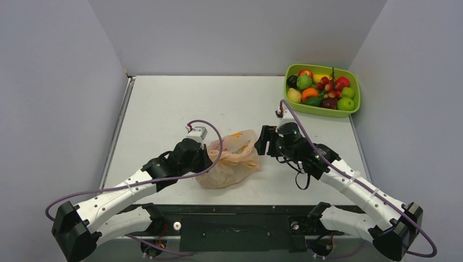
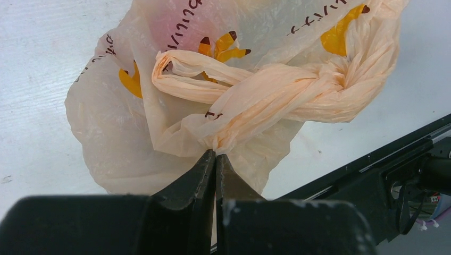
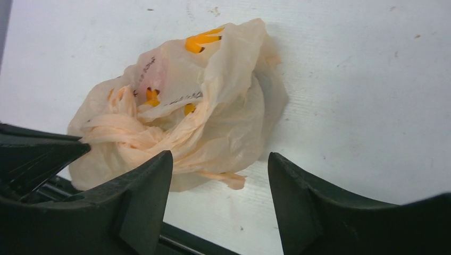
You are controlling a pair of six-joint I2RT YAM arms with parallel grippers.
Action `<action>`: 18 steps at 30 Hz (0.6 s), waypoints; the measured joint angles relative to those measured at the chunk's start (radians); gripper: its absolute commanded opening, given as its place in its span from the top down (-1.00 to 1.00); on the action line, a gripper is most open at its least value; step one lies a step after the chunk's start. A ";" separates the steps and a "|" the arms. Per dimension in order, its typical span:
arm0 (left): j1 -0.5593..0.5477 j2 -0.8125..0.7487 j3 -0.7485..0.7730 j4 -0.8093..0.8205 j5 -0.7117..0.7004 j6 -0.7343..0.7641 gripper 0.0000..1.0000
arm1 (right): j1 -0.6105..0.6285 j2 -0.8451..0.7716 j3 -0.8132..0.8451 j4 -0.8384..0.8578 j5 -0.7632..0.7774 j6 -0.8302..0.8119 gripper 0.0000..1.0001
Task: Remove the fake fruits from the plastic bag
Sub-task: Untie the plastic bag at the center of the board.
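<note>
Left hand (image 2: 215,157) blocks the plastic bag's (image 2: 250,101) left; far side open.

White arms (image 1: 109,204), black joints (image 1: 185,154) and bases; looping purple cables (image 1: 209,121)

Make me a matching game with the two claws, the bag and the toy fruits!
Things:
1. left claw
2. right claw
3. plastic bag
4. fake fruits

States or places:
A. open, holding nothing
B. piled in the lime-green tray at the far right corner
C. shut, pinching the bag's twisted part
D. crumpled on the table between the two claws

Pairs: 1-C, 2-A, 3-D, 4-B
</note>
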 measured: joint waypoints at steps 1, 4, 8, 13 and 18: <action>0.000 0.000 0.000 0.001 0.003 -0.002 1.00 | 0.012 -0.015 -0.001 -0.003 0.001 0.011 -0.25; 0.000 0.000 0.000 0.009 0.011 -0.004 1.00 | 0.070 -0.043 -0.022 0.037 -0.008 0.066 -0.28; 0.000 0.005 0.000 0.020 0.026 -0.009 1.00 | 0.135 -0.047 -0.092 0.132 -0.031 0.179 -0.26; 0.000 0.026 0.000 0.037 0.050 -0.021 1.00 | 0.149 -0.011 -0.154 0.242 -0.055 0.317 -0.16; 0.000 0.033 0.000 0.048 0.073 -0.026 1.00 | 0.150 0.036 -0.185 0.304 -0.053 0.446 -0.11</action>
